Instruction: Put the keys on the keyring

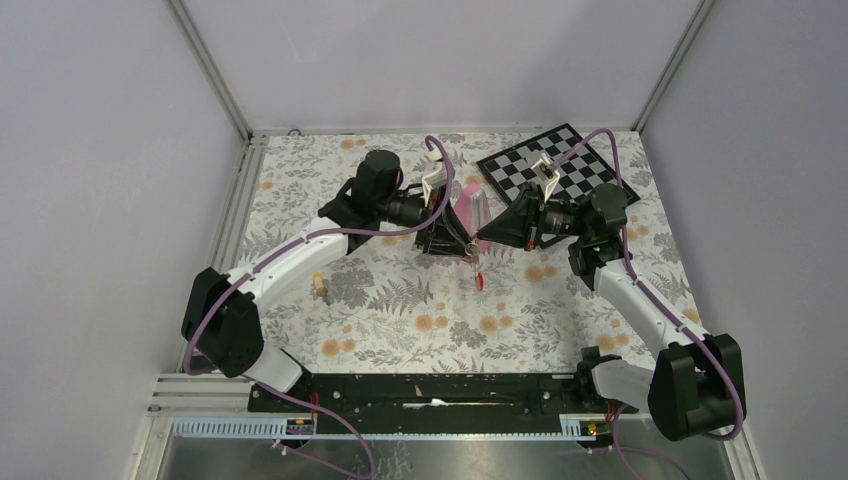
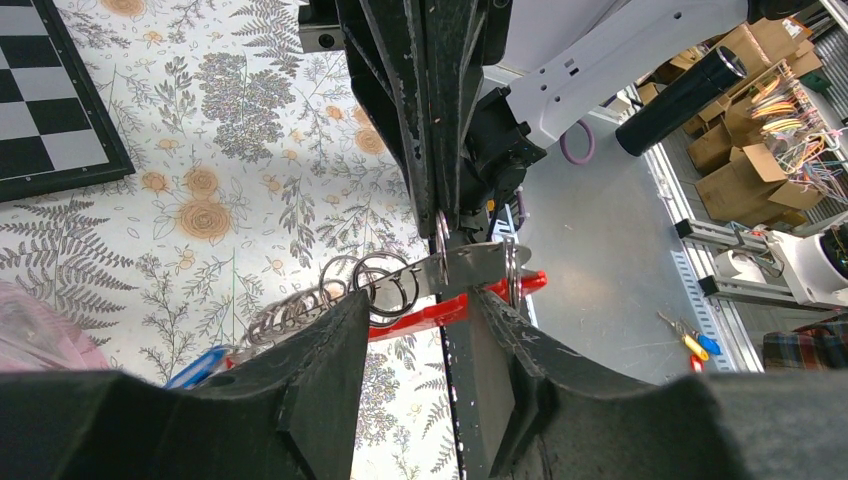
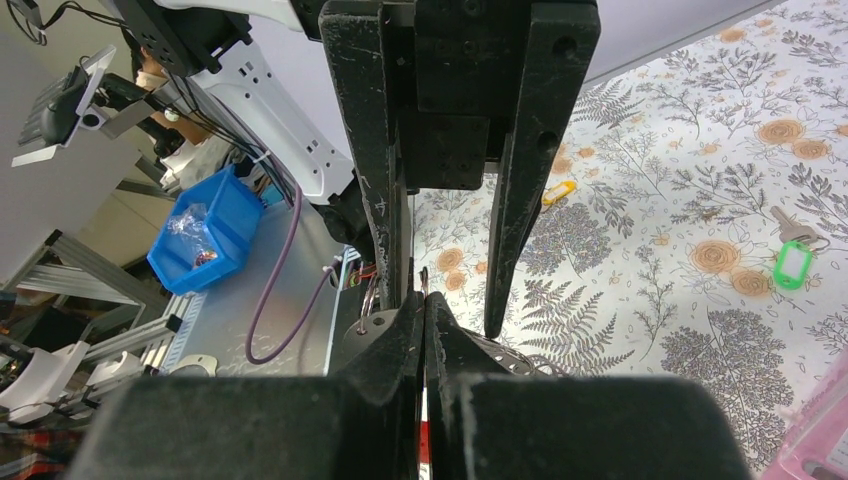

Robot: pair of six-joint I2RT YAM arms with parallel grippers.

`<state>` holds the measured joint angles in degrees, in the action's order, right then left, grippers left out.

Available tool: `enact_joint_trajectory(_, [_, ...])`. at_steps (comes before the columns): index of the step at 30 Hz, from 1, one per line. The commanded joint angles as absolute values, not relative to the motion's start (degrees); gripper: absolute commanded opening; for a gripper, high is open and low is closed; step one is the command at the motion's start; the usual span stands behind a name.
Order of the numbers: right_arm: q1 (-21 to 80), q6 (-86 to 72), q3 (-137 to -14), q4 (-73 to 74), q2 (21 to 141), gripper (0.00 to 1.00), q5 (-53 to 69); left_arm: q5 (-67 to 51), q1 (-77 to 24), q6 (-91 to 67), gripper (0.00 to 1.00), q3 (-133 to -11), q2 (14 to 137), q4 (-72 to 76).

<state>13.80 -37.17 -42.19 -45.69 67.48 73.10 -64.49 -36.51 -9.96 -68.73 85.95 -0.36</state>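
Midair, both pincers meet over the table (image 1: 400, 310).
My right pincer (image 3: 422, 300) pinches the keyring; my left pincer (image 2: 440, 300) is part open at the keyring (image 2: 440, 312), near its red bar.

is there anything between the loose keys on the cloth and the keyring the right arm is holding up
Nothing visible blocks the way. The yellow-tagged key and the green-tagged key lie alone on open cloth, while the keyring hangs mid-table between the left end effector and right end effector. Only the right end effector is holding it.
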Motion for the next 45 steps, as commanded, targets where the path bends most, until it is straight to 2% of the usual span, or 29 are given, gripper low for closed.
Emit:
enact_joint_trajectory(1, [13.6, -36.2, -42.7, -47.8, 67.2, 0.00, 72.7, -64.8, -36.8, -9.4, 0.45, -69.3, 84.2, 2.3])
enact_joint_trajectory(14, [13.5, -34.2, -41.9, -45.9, 67.1, 0.00, 72.4, -63.7, -37.5, -10.9, 0.41, -72.5, 86.0, 2.2])
enact_joint_trajectory(19, [13.5, -33.8, -41.8, -45.4, 67.3, 0.00, 72.2, -63.7, -37.9, -11.2, 0.37, -73.4, 86.6, 2.3])
enact_joint_trajectory(27, [13.5, -33.4, -41.6, -44.9, 67.0, 0.00, 72.3, -63.7, -38.1, -11.6, 0.20, -73.3, 86.9, 2.8])
enact_joint_trajectory(32, [13.5, -32.8, -41.5, -44.6, 67.0, 0.00, 72.2, -63.7, -38.1, -11.7, 0.00, -73.2, 86.8, 3.0])
enact_joint_trajectory(35, [13.5, -30.2, -41.6, -41.6, 66.7, 0.00, 72.2, -62.9, -38.1, -10.9, 0.00, -73.5, 86.5, 1.6])
enact_joint_trajectory(39, [13.5, -20.4, -43.0, -31.3, 65.9, 0.09, 72.3, -59.7, -38.8, -1.5, 0.00, -76.7, 86.2, -10.4])
enact_joint_trajectory(45, [13.5, 1.7, -49.0, -6.4, 64.6, 0.27, 70.8, -51.6, -41.6, 13.9, 0.00, -83.4, 86.5, -28.8])
